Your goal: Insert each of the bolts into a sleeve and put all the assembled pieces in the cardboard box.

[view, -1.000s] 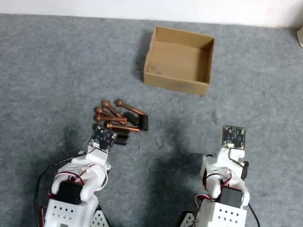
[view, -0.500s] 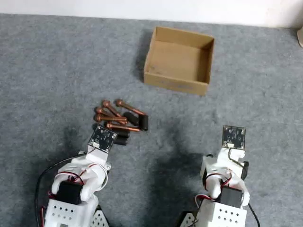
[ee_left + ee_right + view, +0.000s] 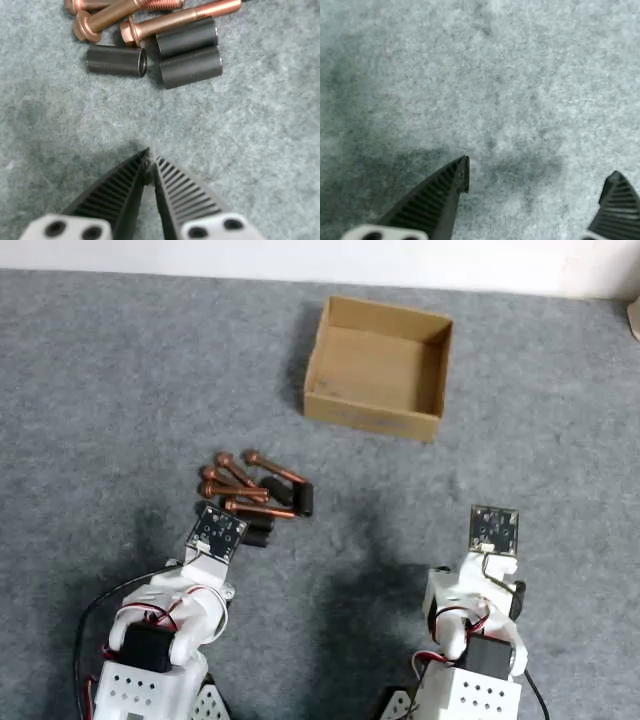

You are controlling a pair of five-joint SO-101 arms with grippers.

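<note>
Several copper bolts [image 3: 245, 483] lie in a loose pile with black sleeves [image 3: 300, 497] on the grey carpet, left of centre. In the left wrist view the bolts [image 3: 170, 20] and three sleeves [image 3: 191, 66] lie just beyond my left gripper [image 3: 151, 159], which is shut and holds nothing. The left arm [image 3: 215, 533] sits just short of the pile. My right gripper [image 3: 540, 181] stands open over bare carpet, well right of the pile. The cardboard box [image 3: 345, 403] stands empty at the back, right of centre.
Grey carpet covers the whole table. A white wall strip [image 3: 300, 258] runs along the far edge. A narrow stretch of bare carpet lies between the pile and the box.
</note>
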